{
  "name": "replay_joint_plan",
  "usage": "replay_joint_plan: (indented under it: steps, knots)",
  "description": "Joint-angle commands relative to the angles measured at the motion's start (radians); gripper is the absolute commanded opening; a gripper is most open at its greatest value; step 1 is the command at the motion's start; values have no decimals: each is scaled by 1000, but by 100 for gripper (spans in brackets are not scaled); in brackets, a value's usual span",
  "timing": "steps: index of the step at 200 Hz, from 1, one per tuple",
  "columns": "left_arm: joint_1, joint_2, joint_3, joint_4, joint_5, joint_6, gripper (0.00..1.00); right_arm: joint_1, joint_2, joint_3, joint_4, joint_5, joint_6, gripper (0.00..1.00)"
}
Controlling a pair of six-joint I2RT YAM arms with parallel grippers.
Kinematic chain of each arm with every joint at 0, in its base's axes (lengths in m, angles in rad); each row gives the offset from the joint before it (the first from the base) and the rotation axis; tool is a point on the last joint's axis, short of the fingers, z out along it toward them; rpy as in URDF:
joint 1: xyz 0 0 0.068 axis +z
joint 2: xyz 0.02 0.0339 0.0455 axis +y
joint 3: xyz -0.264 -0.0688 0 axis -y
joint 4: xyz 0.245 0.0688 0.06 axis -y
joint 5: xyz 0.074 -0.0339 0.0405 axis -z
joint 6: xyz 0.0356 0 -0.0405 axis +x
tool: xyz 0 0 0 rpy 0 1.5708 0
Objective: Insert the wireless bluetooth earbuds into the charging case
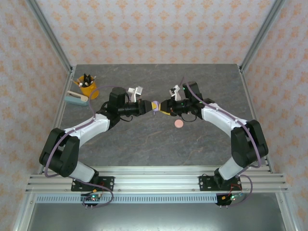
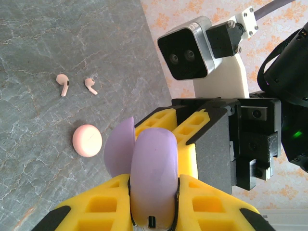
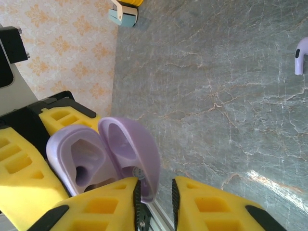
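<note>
Left fingers (image 1: 147, 107) clamped on the lilac charging case (image 2: 154, 168), held clear of the tabletop (image 2: 48, 38), lid (image 3: 127, 144) swung open. Right fingers (image 1: 165, 107) narrow, straddling the lid's rim (pinching or just clear of it: cannot tell). Two pink earbuds (image 2: 62, 84) lie side by side on the tabletop, near the shut pink case (image 2: 87, 140). One lilac earbud (image 3: 301, 55) lies on the tabletop too.

The purple case (image 2: 154, 178) is smooth plastic with a soft shine. The fingers (image 2: 96, 207) of the left tool (image 2: 154, 211) are matt yellow plastic with square holes. Below the purple case, the surface (image 2: 57, 43) looks like smooth grey stone, and the pink case (image 2: 87, 140) looks matt.
</note>
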Motion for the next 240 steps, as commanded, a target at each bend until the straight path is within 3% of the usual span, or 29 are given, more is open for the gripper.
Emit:
replay_joint_plan:
  steps: [1, 90, 184, 209, 240]
  knots:
    - [-11, 10, 20, 9, 31, 13, 6, -15, 15, 33, 22, 16, -3, 25]
    - [-27, 15, 28, 12, 28, 11, 6, -29, 63, 40, 56, -5, 18, 23]
    - [-42, 30, 32, 16, 9, 8, 6, -29, 93, 74, 54, -20, 22, 7]
    - [-42, 30, 33, 6, -4, 10, 11, -29, 93, 75, 45, -12, 22, 5]
    - [-42, 28, 32, -11, -22, 13, 24, -29, 96, 86, 22, 4, 16, 2]
